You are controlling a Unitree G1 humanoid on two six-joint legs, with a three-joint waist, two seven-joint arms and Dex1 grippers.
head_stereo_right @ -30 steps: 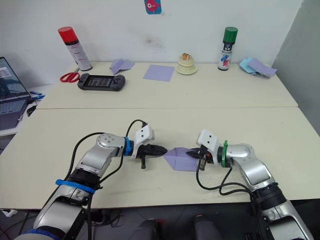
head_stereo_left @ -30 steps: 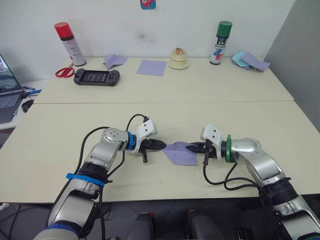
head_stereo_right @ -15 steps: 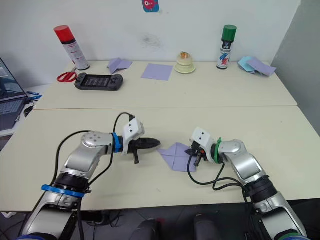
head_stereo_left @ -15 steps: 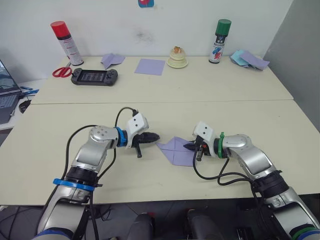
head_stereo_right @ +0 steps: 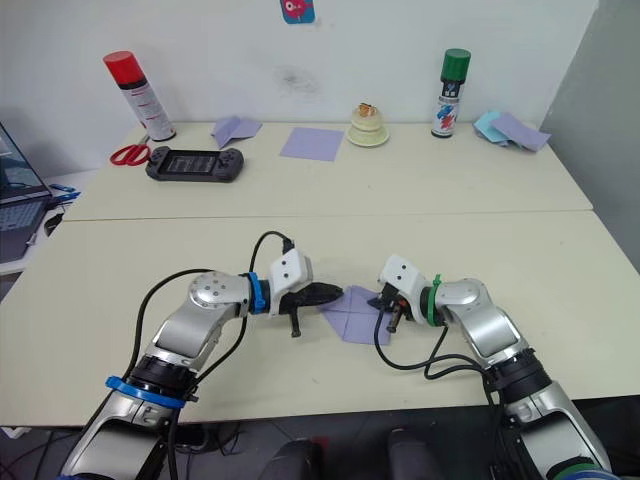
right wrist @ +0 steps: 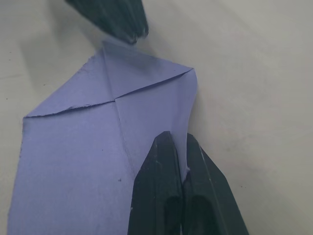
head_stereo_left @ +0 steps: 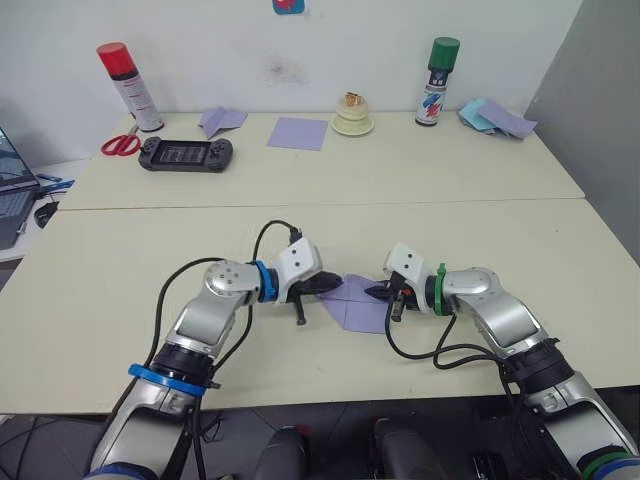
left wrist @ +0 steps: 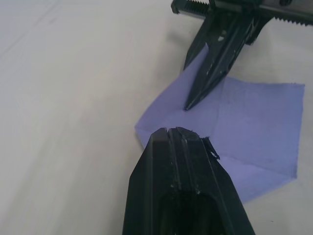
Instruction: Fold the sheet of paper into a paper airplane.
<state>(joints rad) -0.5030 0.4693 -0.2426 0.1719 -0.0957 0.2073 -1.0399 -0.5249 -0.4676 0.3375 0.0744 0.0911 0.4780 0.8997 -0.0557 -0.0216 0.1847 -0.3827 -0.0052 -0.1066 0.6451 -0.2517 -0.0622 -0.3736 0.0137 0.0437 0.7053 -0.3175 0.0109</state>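
- Cream tabletop [head_stereo_left: 120,260] in two slabs with a seam running across between them, set against a white wall [head_stereo_left: 230,50]; grey panel [head_stereo_left: 600,100] at the right edge.
- Laptop [head_stereo_right: 15,190] partly in view at the far left, off the tabletop's edge.
- Along the back slab, left to right: red-capped spray can [head_stereo_left: 122,73], red-handled scissors [head_stereo_left: 120,144], black handheld game console [head_stereo_left: 185,153], small folded lavender wedge [head_stereo_left: 220,120], smooth lavender square [head_stereo_left: 297,133], cream round dish [head_stereo_left: 352,117] with something small on top, green-capped spray can [head_stereo_left: 436,83], pale blue paper [head_stereo_left: 476,115] with a lavender piece lying on it.
- Sheet of paper [head_stereo_left: 362,303] flat on the near slab between the two arms, lavender, with corners folded to a point toward the left arm and straight creases meeting along a centre line.
- Left tool [head_stereo_left: 329,284] low over the tabletop, black fingers [left wrist: 178,147] pressed together with no gap, tips at the pointed end of the sheet; touching or just above, hard to say.
- Right tool [head_stereo_left: 377,292] opposite it, fingers [right wrist: 166,166] closed together, tips resting on the sheet near its edge; possibly pinching the paper's edge between them, not clear from the wrist view.
- The two tools near each other, tips apart, the sheet's point lying between them.
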